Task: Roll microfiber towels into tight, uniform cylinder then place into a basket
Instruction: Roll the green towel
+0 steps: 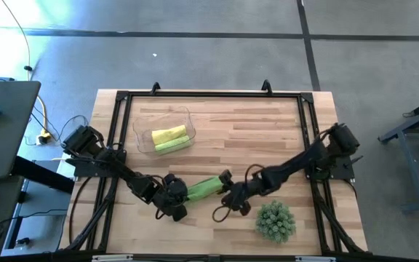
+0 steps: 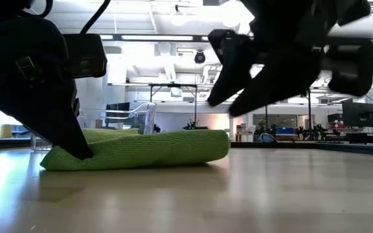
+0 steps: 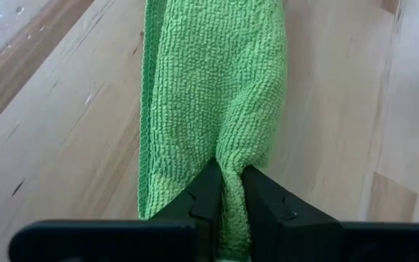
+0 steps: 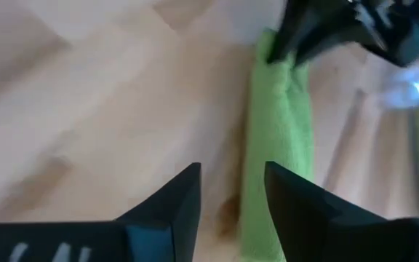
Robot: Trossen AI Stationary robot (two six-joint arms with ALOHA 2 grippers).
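A lime green microfiber towel (image 1: 204, 188), rolled into a long cylinder, lies on the wooden table near its front middle. My left gripper (image 3: 230, 196) is shut on the roll's left end (image 2: 70, 158). My right gripper (image 1: 228, 188) hangs open above the roll's right end (image 2: 215, 145), with nothing between its fingers (image 4: 173, 207). The clear basket (image 1: 140, 129) stands at the far left. In it lie a rolled yellow towel (image 1: 169, 134) and a rolled green towel (image 1: 173, 145). My left gripper pinches a bunched fold of the roll's end (image 3: 231, 171) between its two fingers. The fingers slant down from the table's left side and point along the roll. The roll lies flat on the table, stretching away from the fingers.
A spiky green ball-shaped plant (image 1: 276, 220) sits at the table's near right, close to my right arm. A black frame (image 1: 209, 94) runs around the tabletop. Bare wood (image 1: 253, 138) lies between the basket and the right side.
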